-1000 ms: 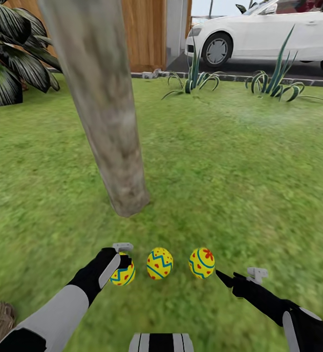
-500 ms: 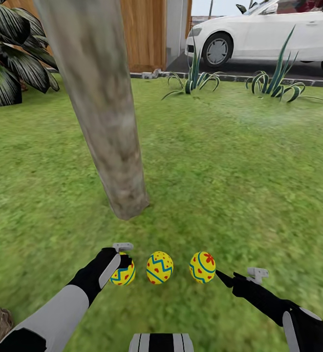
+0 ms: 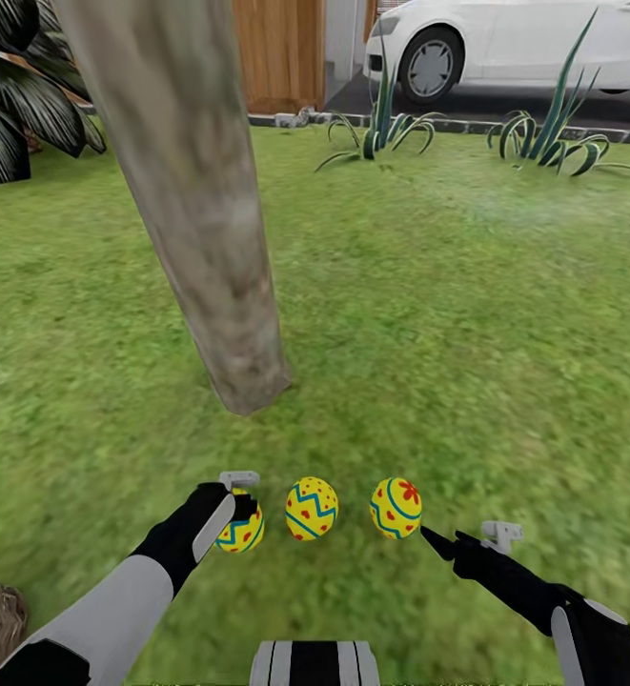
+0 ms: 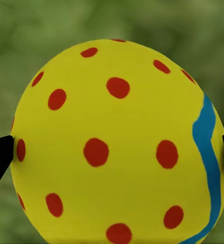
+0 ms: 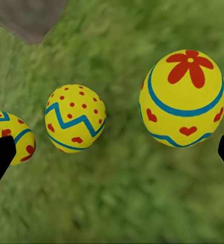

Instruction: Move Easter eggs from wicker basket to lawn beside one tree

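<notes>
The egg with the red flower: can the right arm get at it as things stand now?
Probably yes. The flower egg lies on open lawn just ahead of the right gripper, whose fingers are spread apart, with only grass between them and the egg.

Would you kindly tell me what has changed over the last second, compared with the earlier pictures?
The view tilted down a little and both arms moved with it, so the car and plants slid up the picture. Two of the three Easter eggs lie in the same row on the lawn before the tree. The left gripper stays around the left egg, the right gripper open beside the right egg.
</notes>
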You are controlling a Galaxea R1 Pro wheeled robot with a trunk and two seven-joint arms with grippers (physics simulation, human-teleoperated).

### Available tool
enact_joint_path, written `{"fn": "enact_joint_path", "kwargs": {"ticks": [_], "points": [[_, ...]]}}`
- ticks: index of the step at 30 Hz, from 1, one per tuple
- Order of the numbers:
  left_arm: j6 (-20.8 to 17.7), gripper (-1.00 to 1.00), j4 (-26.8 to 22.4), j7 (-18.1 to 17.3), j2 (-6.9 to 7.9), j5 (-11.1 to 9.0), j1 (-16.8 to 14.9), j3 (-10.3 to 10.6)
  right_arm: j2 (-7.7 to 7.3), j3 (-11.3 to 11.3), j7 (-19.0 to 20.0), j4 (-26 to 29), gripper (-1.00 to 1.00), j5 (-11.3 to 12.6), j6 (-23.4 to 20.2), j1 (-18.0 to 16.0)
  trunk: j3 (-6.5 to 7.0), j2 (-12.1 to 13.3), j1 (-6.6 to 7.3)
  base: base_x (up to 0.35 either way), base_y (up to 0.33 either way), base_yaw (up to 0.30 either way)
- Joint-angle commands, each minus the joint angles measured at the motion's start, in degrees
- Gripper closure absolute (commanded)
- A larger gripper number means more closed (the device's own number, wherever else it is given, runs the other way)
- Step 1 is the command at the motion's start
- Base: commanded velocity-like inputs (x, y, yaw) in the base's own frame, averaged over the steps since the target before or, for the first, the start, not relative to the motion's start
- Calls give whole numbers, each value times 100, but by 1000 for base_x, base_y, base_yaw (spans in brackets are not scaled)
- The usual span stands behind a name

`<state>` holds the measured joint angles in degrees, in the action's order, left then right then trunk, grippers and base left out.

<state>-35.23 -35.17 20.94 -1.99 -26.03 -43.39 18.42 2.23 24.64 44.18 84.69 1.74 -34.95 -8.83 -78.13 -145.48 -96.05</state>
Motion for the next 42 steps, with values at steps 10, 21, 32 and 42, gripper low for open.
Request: {"fn": "enact_joint_path", "kwargs": {"ticks": [10,21,32,42], "points": [[106,100,-7,51,8,-55,6,36,5,15,23,4,-100,22,-48,-5,-226,-15,-24,0,0,0],[189,100,-7,54,12,-51,6,39,6,15,20,4,-100,19,-48,-5,-470,-30,-53,0,0,0],[192,100,-35,54,13,-51,8,39,6,15,20,4,-100,23,-47,-5,-536,-34,-60,0,0,0],[192,-100,-43,52,14,-51,14,39,6,15,20,4,-100,21,-47,-5,-536,-34,-60,0,0,0]]}}
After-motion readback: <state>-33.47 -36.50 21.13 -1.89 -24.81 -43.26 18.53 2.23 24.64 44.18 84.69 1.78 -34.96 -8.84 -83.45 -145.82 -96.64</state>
